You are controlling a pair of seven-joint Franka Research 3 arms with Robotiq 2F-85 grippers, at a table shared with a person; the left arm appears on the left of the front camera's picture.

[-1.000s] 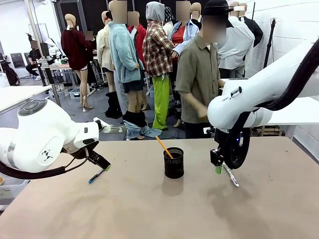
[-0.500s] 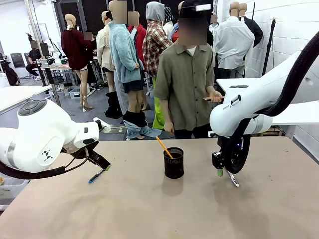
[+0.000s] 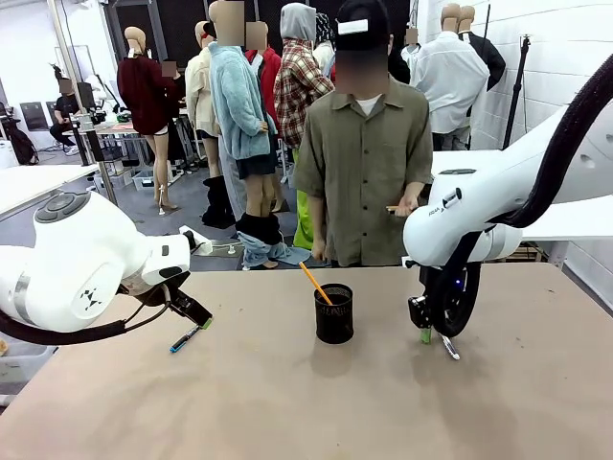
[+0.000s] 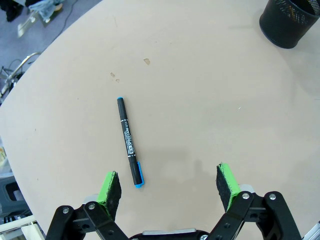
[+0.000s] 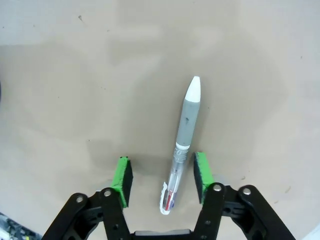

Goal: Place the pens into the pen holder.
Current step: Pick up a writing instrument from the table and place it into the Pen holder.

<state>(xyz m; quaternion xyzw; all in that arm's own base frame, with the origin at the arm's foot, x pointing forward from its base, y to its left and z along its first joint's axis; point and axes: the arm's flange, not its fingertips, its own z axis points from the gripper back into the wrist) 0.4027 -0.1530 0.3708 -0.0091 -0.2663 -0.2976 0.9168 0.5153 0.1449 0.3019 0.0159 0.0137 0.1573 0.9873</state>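
On the desk [image 3: 287, 402], well ahead of the left pincer [image 4: 170, 180], the pen holder [image 3: 333, 313] stood upright with an orange pencil [image 3: 314, 283] leaning in it. That pincer hung released. The dark blue marker [image 4: 128, 142] lay flat just ahead of one pad, its long axis running away from it. The right pincer [image 5: 161, 167], also released, straddled the silver-white pen [image 5: 187, 122], whose white tip pointed away.

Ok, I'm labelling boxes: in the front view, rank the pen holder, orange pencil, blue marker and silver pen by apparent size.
1. Pen holder
2. Orange pencil and blue marker, alike in visible length
3. Silver pen, partly hidden by the right end effector
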